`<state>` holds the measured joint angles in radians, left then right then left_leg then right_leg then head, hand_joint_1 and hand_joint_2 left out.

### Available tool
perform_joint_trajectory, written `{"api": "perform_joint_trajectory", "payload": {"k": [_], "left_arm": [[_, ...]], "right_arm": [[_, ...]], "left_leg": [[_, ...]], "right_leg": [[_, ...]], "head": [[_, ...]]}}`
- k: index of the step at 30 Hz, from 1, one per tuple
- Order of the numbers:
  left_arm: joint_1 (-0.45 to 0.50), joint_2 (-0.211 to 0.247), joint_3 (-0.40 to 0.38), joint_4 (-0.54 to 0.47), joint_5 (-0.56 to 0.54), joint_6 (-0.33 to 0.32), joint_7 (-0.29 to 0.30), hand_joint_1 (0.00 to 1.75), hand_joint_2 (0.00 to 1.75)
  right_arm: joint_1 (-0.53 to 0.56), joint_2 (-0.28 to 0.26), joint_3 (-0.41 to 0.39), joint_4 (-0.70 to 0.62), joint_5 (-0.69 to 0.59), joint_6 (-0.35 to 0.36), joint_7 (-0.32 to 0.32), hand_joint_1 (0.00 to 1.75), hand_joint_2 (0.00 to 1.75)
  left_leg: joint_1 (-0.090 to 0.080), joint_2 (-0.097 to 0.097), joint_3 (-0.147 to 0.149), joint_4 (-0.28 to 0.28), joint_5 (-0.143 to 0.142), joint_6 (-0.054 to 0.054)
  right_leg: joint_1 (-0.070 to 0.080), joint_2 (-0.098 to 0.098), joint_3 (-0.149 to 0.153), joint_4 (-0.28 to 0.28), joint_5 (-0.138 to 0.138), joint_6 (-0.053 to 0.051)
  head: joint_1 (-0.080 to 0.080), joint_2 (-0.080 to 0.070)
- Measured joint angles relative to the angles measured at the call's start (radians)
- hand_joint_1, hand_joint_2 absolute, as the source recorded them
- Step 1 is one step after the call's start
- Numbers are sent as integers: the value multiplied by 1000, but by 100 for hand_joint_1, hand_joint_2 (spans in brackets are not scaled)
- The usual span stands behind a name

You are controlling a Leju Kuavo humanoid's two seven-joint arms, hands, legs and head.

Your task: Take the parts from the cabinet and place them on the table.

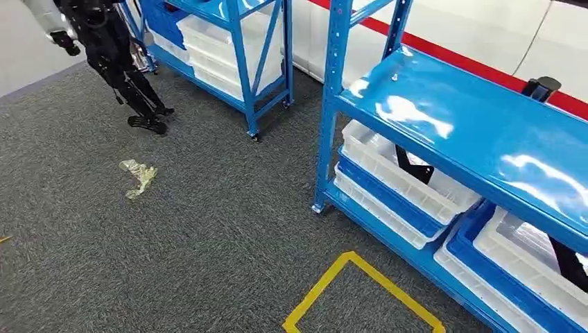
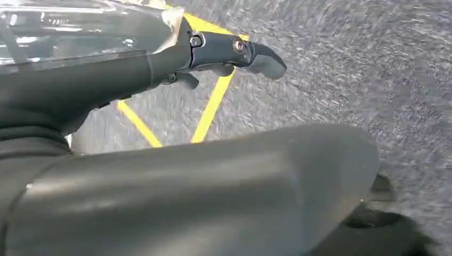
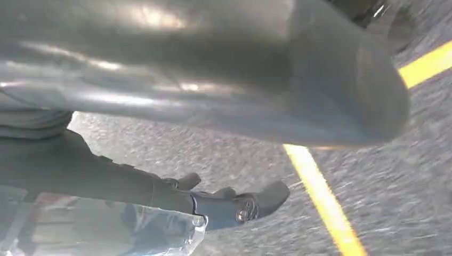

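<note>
A blue shelving rack [image 1: 471, 132] stands at the right in the head view, with white bins [image 1: 402, 180] on its lower shelves; dark parts lie in some of them. My left hand [image 2: 213, 53] hangs over the carpet with a clear plastic covering [image 2: 80, 26] against its dark fingers, and it moves with the hand. Over the floor my right hand [image 3: 224, 205] is open and empty, with a clear plastic covering on it. On each hand one finger stretches out past the covering.
A second blue rack [image 1: 236, 41] with white bins stands further back. Another robot [image 1: 111, 48] stands at the far left. A crumpled plastic scrap [image 1: 139, 177] lies on the grey carpet. Yellow tape [image 1: 360, 277] marks a square on the floor near the rack.
</note>
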<state>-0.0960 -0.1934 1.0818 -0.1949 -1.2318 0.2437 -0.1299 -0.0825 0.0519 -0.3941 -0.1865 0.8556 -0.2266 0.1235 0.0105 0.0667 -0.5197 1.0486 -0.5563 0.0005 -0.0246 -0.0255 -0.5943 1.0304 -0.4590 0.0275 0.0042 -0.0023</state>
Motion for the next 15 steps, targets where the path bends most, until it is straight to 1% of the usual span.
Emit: {"api": "perform_joint_trajectory", "payload": {"k": [1,2,3,4,5,6,7,8,9,10,11,12,13,14,15], "left_arm": [[0,-1,10,0,10,4,-23,0,0],[0,-2,17,0,16,7,-44,0,0],[2,-2,24,0,19,10,-54,0,0],[3,-2,31,0,20,12,-60,0,0],[3,-2,36,0,21,12,-63,0,0],[3,-2,38,0,24,15,-65,0,0],[3,-2,41,0,28,17,-67,0,0],[2,-1,46,0,35,18,-68,0,0],[1,0,54,0,42,18,-68,0,0],[-1,1,60,0,40,14,-62,0,0],[-1,1,60,0,26,12,-52,0,0],[-1,3,59,0,11,11,-42,0,0],[-2,4,57,0,2,11,-35,0,0],[-3,5,55,0,-4,12,-27,0,0],[-5,5,55,0,-4,13,-23,0,0]], "right_arm": [[-3,-7,-1,0,2,5,7,0,0],[-9,-10,-2,0,6,9,13,0,0],[-12,-11,-3,0,8,15,20,0,0],[-13,-13,-5,0,9,16,23,0,0],[-12,-13,-6,0,10,16,26,0,0],[-11,-15,-8,0,10,17,28,0,0],[-12,-16,-8,0,10,17,31,0,0],[-13,-16,-9,0,9,19,36,0,0],[-15,-16,-9,0,8,19,36,0,0],[-20,-13,-10,0,7,17,34,0,0],[-24,-12,-11,0,7,11,21,0,0],[-25,-11,-12,0,5,7,9,0,0],[-26,-9,-14,0,2,5,0,0,0],[-28,-10,-16,0,0,4,-9,0,0],[-29,-7,-17,0,0,4,-14,0,0]], "left_leg": [[3,-38,-23,51,-33,0],[3,-57,-62,131,-75,0],[3,-64,-105,214,-108,-1],[3,-67,-139,275,-122,-2],[3,-68,-151,286,-111,-2],[3,-69,-142,254,-77,0],[3,-72,-114,187,-30,3],[5,-89,-69,90,23,6],[9,-130,-37,18,50,9],[11,-167,-27,-11,36,10],[6,-149,-30,-9,38,12],[0,-140,-30,-9,38,18],[-5,-131,-29,-9,40,25],[1,-118,-22,-23,49,37],[3,-104,-12,-33,58,43]], "right_leg": [[0,9,0,0,1,-13],[2,22,-1,0,1,-20],[5,37,-1,0,0,-21],[8,52,-1,1,0,-21],[9,66,1,1,0,-21],[9,80,3,2,0,-21],[9,94,5,2,0,-21],[9,109,7,2,1,-20],[8,121,8,2,1,-19],[21,130,2,8,1,-12],[13,141,-2,2,6,-3],[11,151,-5,-1,9,3],[5,162,-7,-5,13,12],[13,169,-17,-5,15,20],[9,112,-22,13,8,16]], "head": [[-2,0],[-3,0],[-3,0],[-3,0],[-2,0],[-3,0],[-3,0],[-3,0],[-3,0],[-2,0],[-1,0],[-2,0],[-2,0],[-1,0],[-1,0]]}}
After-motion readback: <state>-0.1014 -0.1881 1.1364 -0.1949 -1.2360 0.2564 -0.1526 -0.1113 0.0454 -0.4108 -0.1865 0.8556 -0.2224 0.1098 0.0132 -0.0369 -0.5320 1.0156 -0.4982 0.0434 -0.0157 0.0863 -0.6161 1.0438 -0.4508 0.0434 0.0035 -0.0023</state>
